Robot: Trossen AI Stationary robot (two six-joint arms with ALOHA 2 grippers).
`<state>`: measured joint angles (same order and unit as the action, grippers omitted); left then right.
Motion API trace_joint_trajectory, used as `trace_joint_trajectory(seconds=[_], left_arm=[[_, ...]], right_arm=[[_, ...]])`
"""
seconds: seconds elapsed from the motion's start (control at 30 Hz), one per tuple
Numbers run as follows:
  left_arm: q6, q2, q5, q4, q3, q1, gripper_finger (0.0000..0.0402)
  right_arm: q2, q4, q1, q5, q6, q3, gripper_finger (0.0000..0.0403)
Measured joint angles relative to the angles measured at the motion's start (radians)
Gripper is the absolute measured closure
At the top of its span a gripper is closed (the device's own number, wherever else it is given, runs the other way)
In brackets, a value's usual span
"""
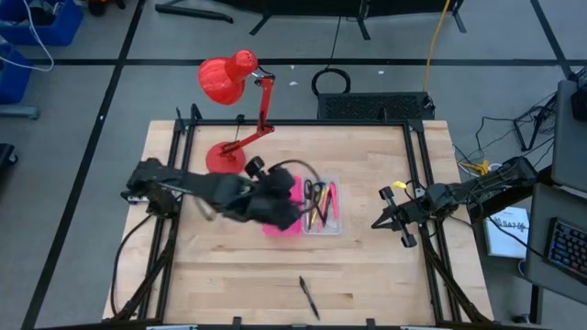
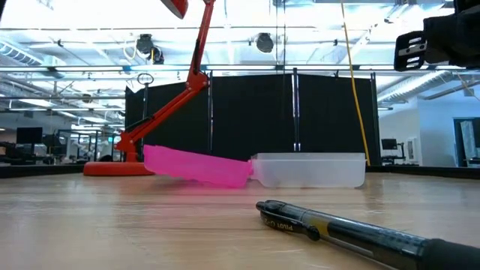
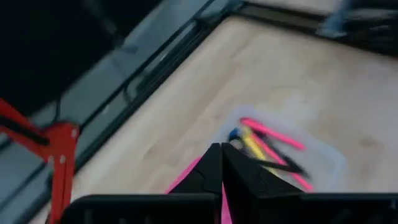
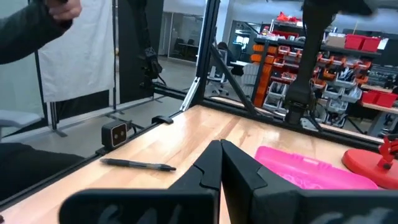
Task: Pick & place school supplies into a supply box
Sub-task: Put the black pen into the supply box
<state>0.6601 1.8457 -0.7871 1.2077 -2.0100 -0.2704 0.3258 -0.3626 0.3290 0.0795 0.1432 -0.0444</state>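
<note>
the left gripper (image 1: 286,213) is high over the pink half (image 1: 282,226) of the box (image 1: 323,226), its fingers (image 3: 211,174) pressed together, not touching it. in the low view the pink half is tilted, one end raised off the table (image 1: 367,275). the clear tray (image 2: 309,170) lies flat beside it and holds scissors (image 1: 313,194), pink pens (image 3: 273,135), a yellow one (image 3: 252,143) and dark ones, so most supplies are already in. one black pen (image 1: 308,297) lies alone near the front edge of the table, well apart from the box; closing now would leave it out, so that pen probably needs fetching first. the right gripper (image 1: 390,220) waits closed and empty at the right side, near the frame. a red lamp (image 1: 234,92) stands behind the box
</note>
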Motion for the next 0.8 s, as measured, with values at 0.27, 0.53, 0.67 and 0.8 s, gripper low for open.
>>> trace_joint_trajectory(seconds=[0.27, 0.53, 0.67, 0.8], left_arm=[[-0.340, -0.256, -0.089, -0.249, 0.245, -0.101, 0.0393], [-0.734, -0.573, 0.211, -0.664, 0.728, -0.088, 0.0394], [-0.753, -0.758, 0.323, -0.811, 0.977, -0.050, 0.0397], [-0.727, -0.948, 0.345, -0.903, 1.170, -0.017, 0.0397]], right_arm=[[0.006, -0.024, 0.000, 0.000, 0.026, 0.000, 0.0403], [0.012, -0.044, 0.000, -0.002, 0.054, 0.000, 0.0403], [0.012, -0.056, 0.000, -0.004, 0.091, 0.000, 0.0403], [0.012, -0.083, 0.000, -0.004, 0.106, 0.000, 0.0403]])
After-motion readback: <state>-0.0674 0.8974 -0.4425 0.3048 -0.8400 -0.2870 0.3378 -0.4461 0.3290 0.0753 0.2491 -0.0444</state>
